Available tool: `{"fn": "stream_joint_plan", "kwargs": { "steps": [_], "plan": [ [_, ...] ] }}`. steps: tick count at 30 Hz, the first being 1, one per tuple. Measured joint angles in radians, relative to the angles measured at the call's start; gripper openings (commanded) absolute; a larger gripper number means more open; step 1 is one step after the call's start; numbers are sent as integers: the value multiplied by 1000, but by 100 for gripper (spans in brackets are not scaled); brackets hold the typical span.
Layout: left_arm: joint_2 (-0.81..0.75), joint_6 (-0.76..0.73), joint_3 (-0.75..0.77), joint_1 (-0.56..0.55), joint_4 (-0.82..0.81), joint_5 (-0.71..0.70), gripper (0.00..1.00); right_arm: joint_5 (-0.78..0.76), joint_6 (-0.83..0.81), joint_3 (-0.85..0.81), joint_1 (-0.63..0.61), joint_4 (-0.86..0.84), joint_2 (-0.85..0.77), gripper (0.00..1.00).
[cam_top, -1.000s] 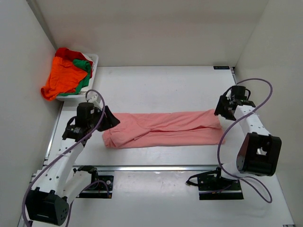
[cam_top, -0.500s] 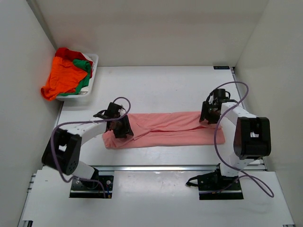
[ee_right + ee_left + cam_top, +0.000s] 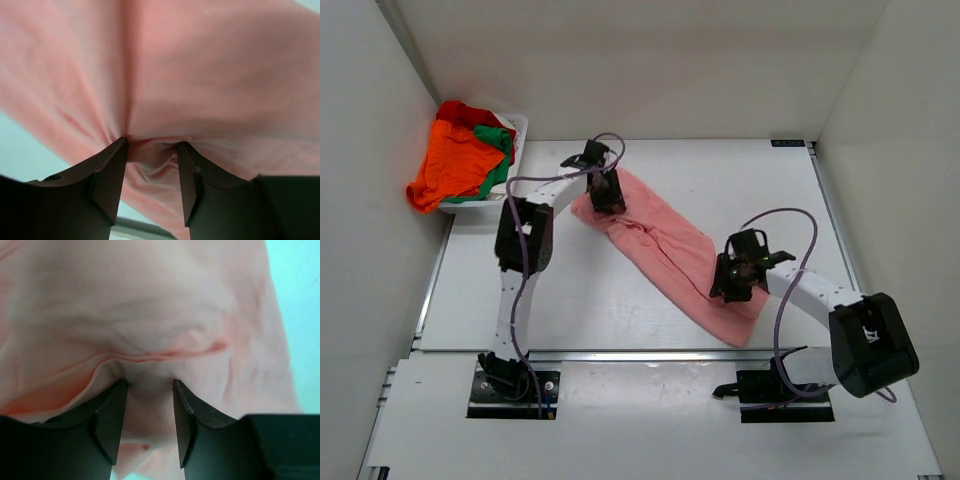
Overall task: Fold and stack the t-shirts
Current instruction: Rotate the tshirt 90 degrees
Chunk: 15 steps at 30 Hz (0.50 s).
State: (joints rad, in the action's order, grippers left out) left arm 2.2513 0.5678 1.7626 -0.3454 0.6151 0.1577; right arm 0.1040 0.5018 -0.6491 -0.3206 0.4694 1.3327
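The salmon pink t-shirt (image 3: 660, 245), folded into a long strip, lies slanted on the table from far left to near right. My left gripper (image 3: 607, 193) is at its far left end, and in the left wrist view the gripper (image 3: 149, 385) is part open on the pink cloth (image 3: 150, 315). My right gripper (image 3: 732, 280) is near its near right end, and in the right wrist view the gripper (image 3: 151, 145) is part open on gathered pink cloth (image 3: 200, 75). The orange t-shirt (image 3: 455, 165), green t-shirt (image 3: 498, 150) and red t-shirt (image 3: 465, 112) lie heaped at the far left.
A white basket (image 3: 480, 206) at the table's far left corner holds the heaped shirts, with the orange one hanging over its side. White walls close in the table on the left, back and right. Purple cables loop from both arms.
The pink strip has turned from lying straight across the table to slanting. My left gripper moved far and right with its end. My right gripper moved near and left with its end.
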Motion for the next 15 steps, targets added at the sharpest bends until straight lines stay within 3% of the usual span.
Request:
{"fn": "stream_joint_plan", "kwargs": {
  "steps": [6,8,12,15],
  "plan": [
    [512,-32,880,9,190,27,54,45,190,32,-303,-130,10,43],
    [550,-29,933,15,177,63,54,74,221,13,-386,-174,48,42],
    [468,-19,756,33,72,100,54,120,255,-67,-527,-253,172,44],
    [491,-9,800,45,76,115,53,158,267,-100,-596,-334,237,45]
  ]
}}
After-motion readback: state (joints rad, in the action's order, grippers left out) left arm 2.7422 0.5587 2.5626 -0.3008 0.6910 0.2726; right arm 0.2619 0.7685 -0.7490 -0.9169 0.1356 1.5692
